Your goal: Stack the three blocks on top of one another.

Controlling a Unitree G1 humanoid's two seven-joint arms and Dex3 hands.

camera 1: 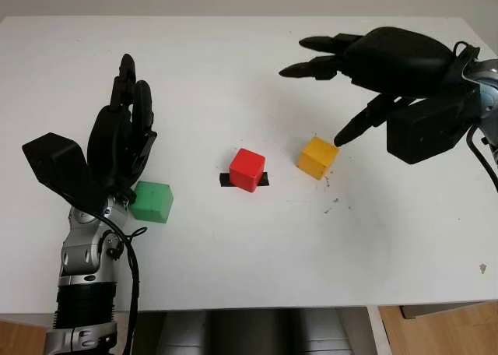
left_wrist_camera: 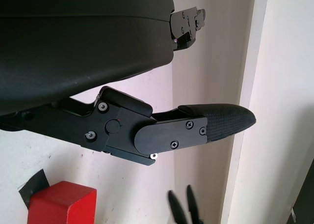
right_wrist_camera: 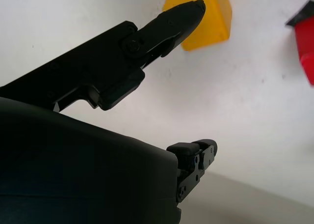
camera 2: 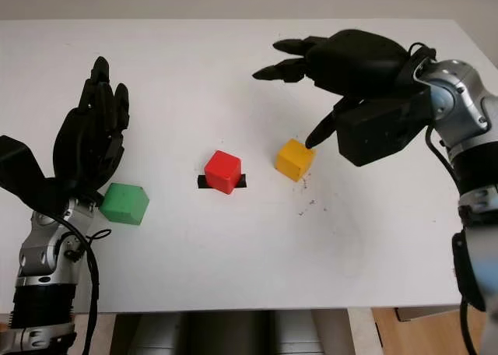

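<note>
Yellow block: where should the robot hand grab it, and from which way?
Probably from the right side, with the hand held level, pinching two opposite flat sides of the yellow block. It sits alone on the white table, apart from the red block, so all its sides are free. The open right robot hand hangs just above and behind it.

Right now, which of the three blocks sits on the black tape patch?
The red block, in the middle of the table. The yellow block and green block sit on bare white tabletop.
</note>
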